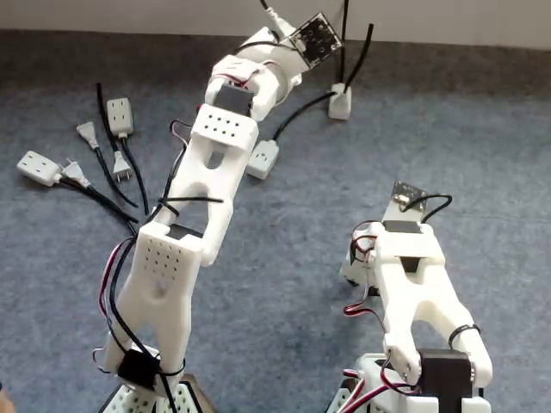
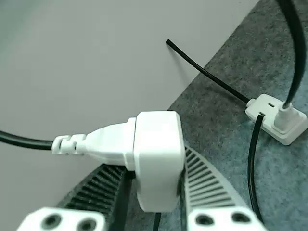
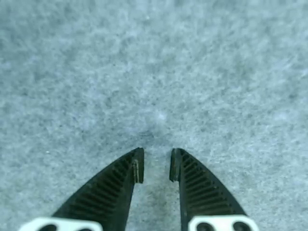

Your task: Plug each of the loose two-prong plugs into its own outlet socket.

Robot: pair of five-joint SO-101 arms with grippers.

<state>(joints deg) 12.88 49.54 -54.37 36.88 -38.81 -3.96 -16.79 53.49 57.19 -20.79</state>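
Observation:
My left gripper [image 2: 155,190] is shut on a white outlet socket block [image 2: 156,154] that has a white two-prong plug [image 2: 103,142] seated in its side, held up near the back wall. In the high view this arm stretches to the table's far edge [image 1: 274,19]. Beyond it lies a second white socket [image 2: 274,115] with a plug [image 2: 285,114] in it. Two more sockets [image 1: 120,114] [image 1: 36,166] and loose plugs [image 1: 87,132] [image 1: 120,166] lie at the far left. My right gripper [image 3: 157,166] hangs low over bare carpet, jaws narrowly open, nothing between them.
Grey carpet [image 1: 482,146] covers the table. Another white socket [image 1: 263,159] with a black cord lies just right of the left arm's forearm. Black cables [image 1: 112,202] run across the left side toward the arm base. A pale wall [image 2: 96,57] rises close behind the held block.

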